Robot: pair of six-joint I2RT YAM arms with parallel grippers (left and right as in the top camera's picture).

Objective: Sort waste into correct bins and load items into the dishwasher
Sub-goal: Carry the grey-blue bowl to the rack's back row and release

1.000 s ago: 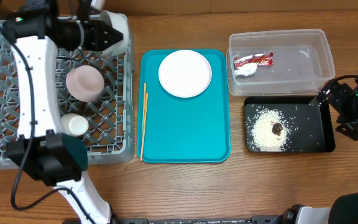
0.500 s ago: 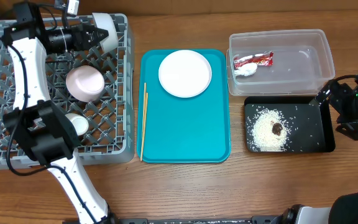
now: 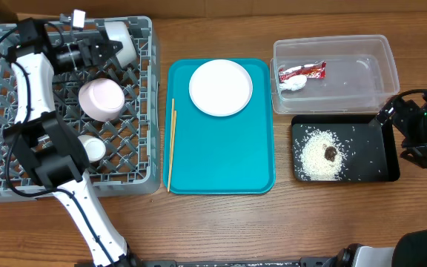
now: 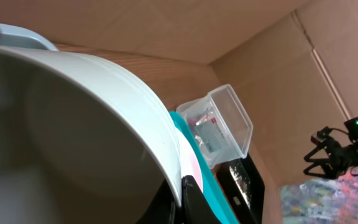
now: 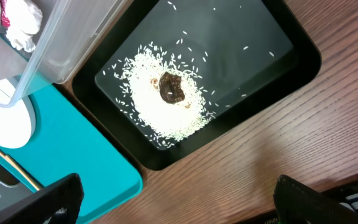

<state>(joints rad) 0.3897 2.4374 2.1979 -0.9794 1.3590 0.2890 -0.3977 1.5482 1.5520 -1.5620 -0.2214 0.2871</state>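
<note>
L claw (image 3: 107, 50) on bowl (image 3: 120, 38) rim, rack (image 3: 136, 159) corner.

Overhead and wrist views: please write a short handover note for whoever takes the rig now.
Left gripper: shut on the rim of the pale green-white bowl, over a corner of the large grey plastic dish rack; not released.
Right gripper: open, empty, near the shallow black rectangular tray.
Done: pale pink bowl and small white cup in rack; red-and-white crinkled wrapper and white tissue wad in clear plastic tub; rice and brown lump in black tray.
Left: release bowl; load white round plate and thin wooden chopsticks from teal tray.
</note>
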